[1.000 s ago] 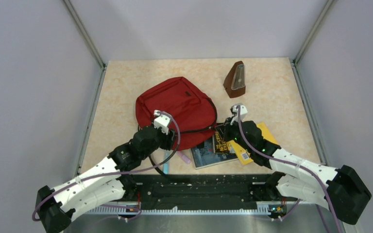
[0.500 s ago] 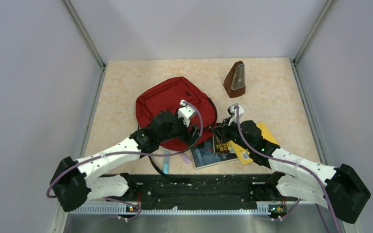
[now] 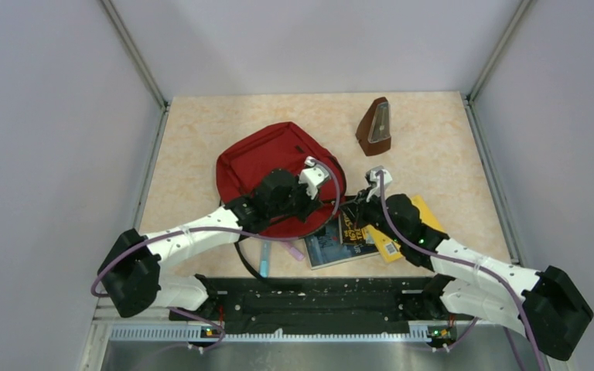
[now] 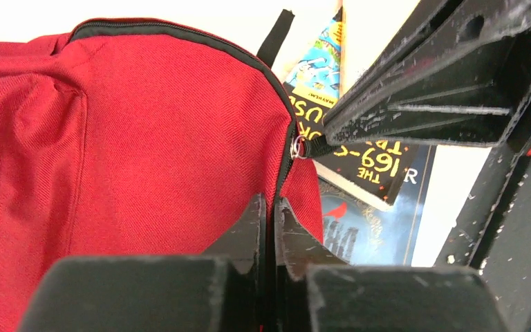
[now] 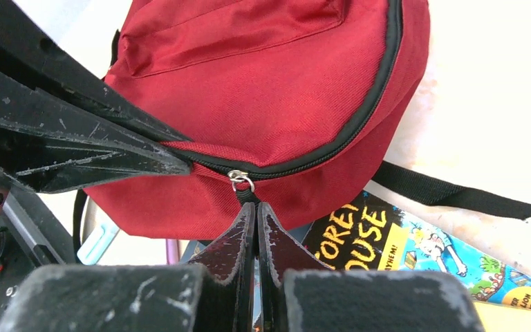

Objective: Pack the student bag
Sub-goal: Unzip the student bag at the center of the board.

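Seen from above, the student bag [image 3: 267, 166] lies flat near the middle of the tabletop, a little toward the left edge. A metronome [image 3: 375, 126] stands beyond it toward the far edge, and books [image 3: 339, 238] are fanned against its near-right side. The left gripper [image 3: 326, 198] and right gripper [image 3: 353, 207] meet at the bag's right rim, probably so that one anchors the fabric while the other works the zip.

In the left wrist view, the left gripper's fingers are pressed together on the bag's edge, right on the black zipper line [image 4: 280, 173]. The silver zipper pull [image 4: 297, 146] sits just ahead.

In the right wrist view, the right gripper's fingers pinch the pull's black tab. The bag is red twill, domed, and its zipper looks closed along the visible curve. A black strap [image 5: 449, 194] trails beside a paperback [image 5: 387, 238].
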